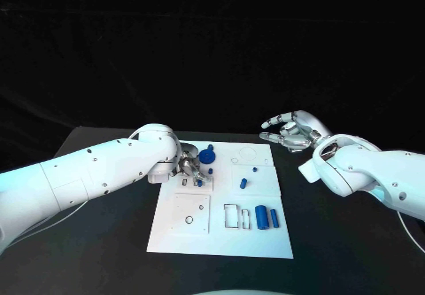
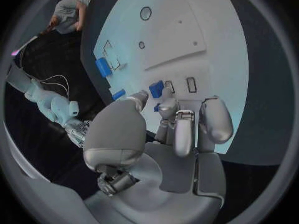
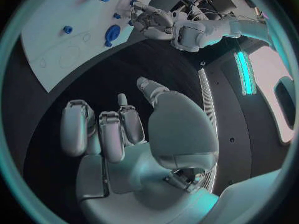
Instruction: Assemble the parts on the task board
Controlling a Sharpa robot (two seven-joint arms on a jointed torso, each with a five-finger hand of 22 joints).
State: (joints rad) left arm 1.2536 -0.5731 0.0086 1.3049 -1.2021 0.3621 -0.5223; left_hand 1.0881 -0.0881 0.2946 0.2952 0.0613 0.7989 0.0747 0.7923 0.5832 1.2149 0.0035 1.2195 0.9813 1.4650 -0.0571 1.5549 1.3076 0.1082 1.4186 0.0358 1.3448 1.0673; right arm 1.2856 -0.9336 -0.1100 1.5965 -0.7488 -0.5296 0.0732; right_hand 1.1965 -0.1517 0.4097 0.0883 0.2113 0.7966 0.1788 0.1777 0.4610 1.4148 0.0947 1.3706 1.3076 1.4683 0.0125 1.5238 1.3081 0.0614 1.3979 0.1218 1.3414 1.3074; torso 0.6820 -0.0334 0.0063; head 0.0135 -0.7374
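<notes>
I see cool, bluish light falling from above onto the task board [image 1: 222, 239], which glares white against the dim black table [image 1: 97, 246]. Both wrist views bend hard at their rims, and a bright cyan strip [image 3: 244, 64] flares there.

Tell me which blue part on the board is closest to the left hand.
The small blue part right at the left hand, at its fingertips; the other blue pieces lie farther right.
</notes>
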